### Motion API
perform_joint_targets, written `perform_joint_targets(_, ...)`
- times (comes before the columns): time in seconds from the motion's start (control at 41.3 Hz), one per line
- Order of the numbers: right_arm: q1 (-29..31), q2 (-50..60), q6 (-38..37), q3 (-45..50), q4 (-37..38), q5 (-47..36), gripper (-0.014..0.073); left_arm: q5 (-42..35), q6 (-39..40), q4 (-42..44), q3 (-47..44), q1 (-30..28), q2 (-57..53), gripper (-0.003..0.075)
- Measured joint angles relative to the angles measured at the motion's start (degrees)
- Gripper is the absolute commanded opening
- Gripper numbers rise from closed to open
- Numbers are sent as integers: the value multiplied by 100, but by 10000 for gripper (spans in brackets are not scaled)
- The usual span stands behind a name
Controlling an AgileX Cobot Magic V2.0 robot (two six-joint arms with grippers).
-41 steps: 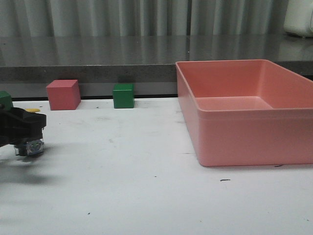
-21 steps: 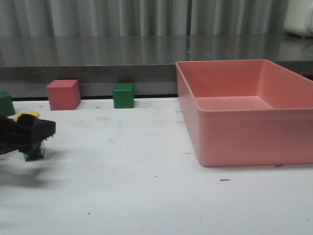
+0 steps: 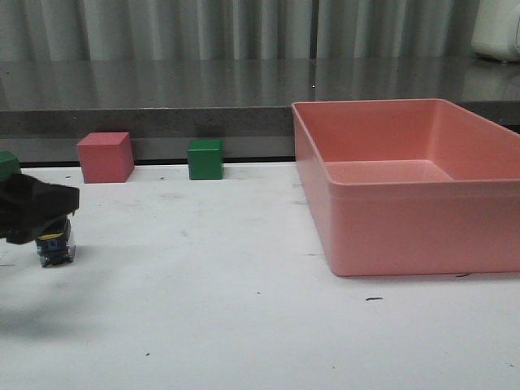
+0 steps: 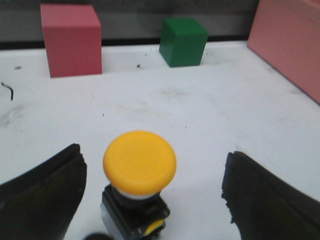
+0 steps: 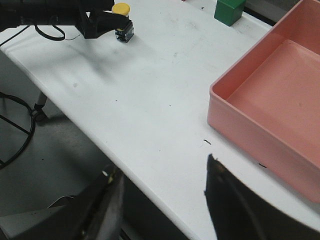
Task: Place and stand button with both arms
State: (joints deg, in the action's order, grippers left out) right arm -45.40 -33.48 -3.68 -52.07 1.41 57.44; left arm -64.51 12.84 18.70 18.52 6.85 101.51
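Note:
The button [image 4: 140, 162] stands upright on the white table [image 3: 244, 325], yellow cap up and dark base down. My left gripper [image 4: 152, 192] is open around it; the button is nearer one finger [image 4: 45, 195] than the other [image 4: 265, 200] and touches neither. In the front view the left gripper [image 3: 36, 213] is at the far left and hides the cap; only the button's base [image 3: 55, 248] shows below it. My right gripper [image 5: 160, 200] is open and empty over the table's front edge, far from the button [image 5: 122, 22]. It is not in the front view.
A pink cube [image 3: 105, 157] and a green cube [image 3: 205, 159] stand at the back of the table, with another green cube [image 3: 8, 164] at the far left. A large pink bin [image 3: 406, 219] fills the right side. The table edge [image 5: 125, 165] runs under my right gripper.
My left gripper moved a little right, then drew back left. The yellow cap that showed above it is now hidden behind it. The button's base stays at about the same spot.

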Motion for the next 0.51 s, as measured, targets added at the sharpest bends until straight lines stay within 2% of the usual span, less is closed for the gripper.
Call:
perform_joint_targets(0.097, 0, 0, 0, 0, 0, 0, 403, 407, 119, 125, -37, 0, -507, 549)
perform_joint_targets(0.242, 0, 0, 0, 0, 0, 0, 403, 1535, 595, 357, -49, 0, -1449, 548)
perform_joint_targets(0.411, 0, 0, 0, 0, 0, 0, 403, 3227, 1368, 777, 17, 0, -2734, 547)
perform_joint_targets(0.508, 0, 0, 0, 0, 0, 0, 403, 4616, 2124, 1132, 241, 32, -3532, 547)
